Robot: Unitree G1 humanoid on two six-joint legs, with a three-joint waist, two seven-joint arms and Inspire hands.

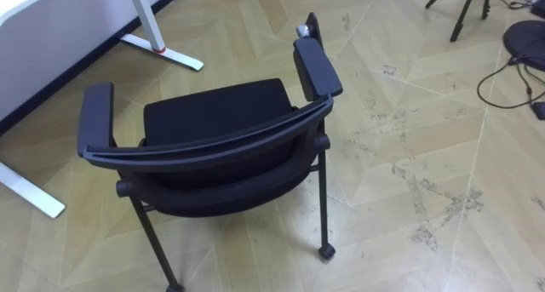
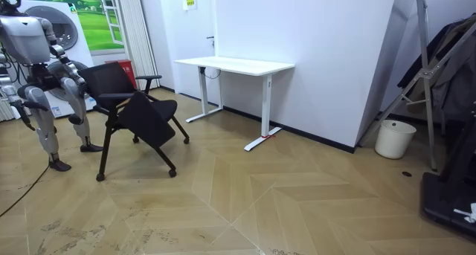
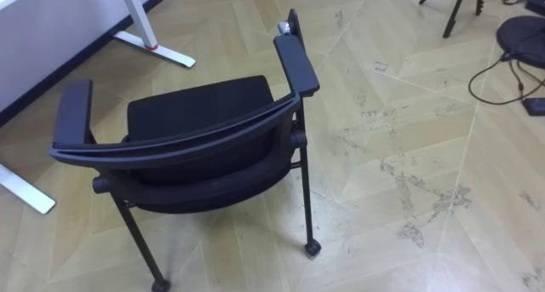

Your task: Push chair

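A black chair (image 1: 213,130) stands on the wood floor (image 1: 409,113) directly in front of the robot, with its curved backrest rail (image 1: 213,140) the part nearest the head camera. The seat (image 1: 217,106) and the two armrests (image 1: 95,117) (image 1: 317,66) lie beyond the rail. The step in hand looks like the push itself. It would probably go best with even pressure on both ends of that rail, kept low and level so the chair rolls on its castors (image 1: 326,251) rather than tipping forward. A straight course seems wise, because the feet (image 1: 162,51) of a white surface (image 2: 234,64) lie beyond the chair to its left. A tripod (image 1: 464,11) and loose cables (image 1: 511,71) lie beyond it to the right. In the room view the robot stands just behind the chair with its hands (image 2: 75,76) down by its sides. Its right hand is open, but whether its left hand is open or closed cannot be told. Neither is pressing on the chair. The front legs are hidden under the seat, the foot of the left rear leg is cut off at the picture's lower edge, and most of the white surface's top is cut off by the frame edge above and left of the chair in the eye views.
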